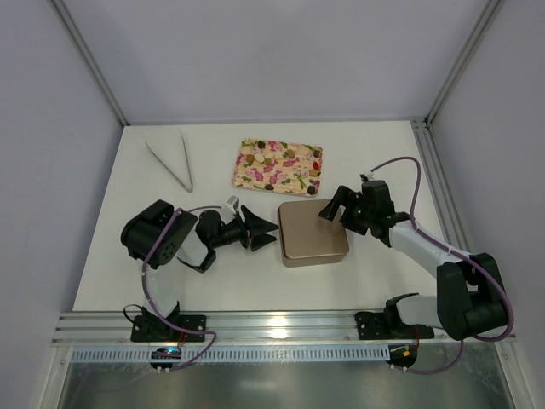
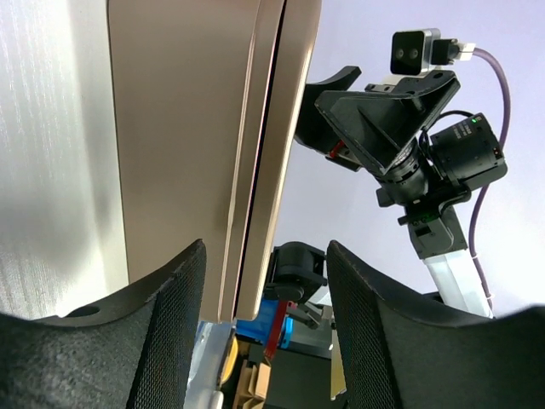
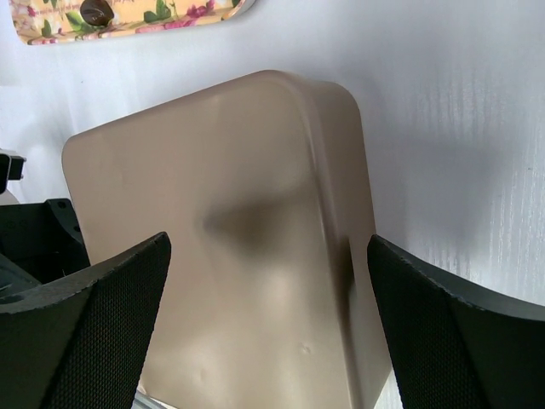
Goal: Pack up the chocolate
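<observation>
One white table (image 1: 392, 153) is carrying everything, and the two black-and-white arms are reaching in from its near edge toward the middle. The left arm (image 1: 157, 243) is bending to the right, and the right arm (image 1: 426, 247) is stretching to the left. Between them a closed golden-tan tin (image 1: 313, 234) with rounded corners is lying flat on the table. The left gripper (image 1: 274, 232) is pointing at the left side of this tin with its fingers spread apart. In the left wrist view the seam between lid and base is showing in the gap between the two fingers, but whether they are touching the metal I cannot tell. The right gripper (image 1: 334, 204) is hanging over the far right corner of the tin, its jaws also standing wide apart and gripping nothing (the smooth lid is filling the right wrist view between them). Just beyond the tin a cream tray (image 1: 242, 164) with a flowery pink and brown print is lying on the table, apart from the tin. Metal tongs (image 1: 169, 167) are lying well to the left of the tray. The chocolate (image 3: 94, 10) is sitting on the tray as small dark brown pieces, which are hard to separate from the print in the top view.
</observation>
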### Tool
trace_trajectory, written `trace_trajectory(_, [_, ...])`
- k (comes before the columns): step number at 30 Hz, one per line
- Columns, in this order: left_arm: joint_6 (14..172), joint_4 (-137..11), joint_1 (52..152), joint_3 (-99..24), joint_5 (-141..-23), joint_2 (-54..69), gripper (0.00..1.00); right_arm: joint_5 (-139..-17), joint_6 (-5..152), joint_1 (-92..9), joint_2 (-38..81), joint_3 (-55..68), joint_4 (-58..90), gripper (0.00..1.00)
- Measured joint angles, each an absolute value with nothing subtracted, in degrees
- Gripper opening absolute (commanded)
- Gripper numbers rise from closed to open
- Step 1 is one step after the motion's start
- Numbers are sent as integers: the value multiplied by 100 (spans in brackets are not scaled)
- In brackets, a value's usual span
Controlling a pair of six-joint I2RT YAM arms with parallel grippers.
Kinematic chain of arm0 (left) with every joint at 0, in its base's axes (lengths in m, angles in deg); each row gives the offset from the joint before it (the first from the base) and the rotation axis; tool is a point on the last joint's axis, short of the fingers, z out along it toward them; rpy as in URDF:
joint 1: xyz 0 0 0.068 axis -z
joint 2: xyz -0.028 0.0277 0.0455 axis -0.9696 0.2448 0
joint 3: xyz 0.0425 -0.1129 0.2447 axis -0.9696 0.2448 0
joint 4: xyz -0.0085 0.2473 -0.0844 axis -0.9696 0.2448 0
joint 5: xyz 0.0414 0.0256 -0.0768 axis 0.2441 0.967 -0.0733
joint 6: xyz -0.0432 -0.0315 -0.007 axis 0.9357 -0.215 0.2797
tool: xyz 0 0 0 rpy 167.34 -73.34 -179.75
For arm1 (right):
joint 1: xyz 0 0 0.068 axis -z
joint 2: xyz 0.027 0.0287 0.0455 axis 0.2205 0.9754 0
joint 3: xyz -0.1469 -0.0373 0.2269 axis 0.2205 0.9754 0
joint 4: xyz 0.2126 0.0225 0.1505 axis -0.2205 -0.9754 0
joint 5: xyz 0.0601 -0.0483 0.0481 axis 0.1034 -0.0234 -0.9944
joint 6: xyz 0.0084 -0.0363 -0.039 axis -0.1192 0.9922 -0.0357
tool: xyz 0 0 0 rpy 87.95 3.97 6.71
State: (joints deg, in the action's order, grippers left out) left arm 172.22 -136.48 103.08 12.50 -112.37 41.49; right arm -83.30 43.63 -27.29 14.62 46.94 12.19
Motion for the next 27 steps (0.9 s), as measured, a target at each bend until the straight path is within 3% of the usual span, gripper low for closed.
trace_trajectory(27, [16782, -13397, 10559, 994, -11230, 4181, 55, -7163, 4737, -3526, 1773, 3913, 318, 95])
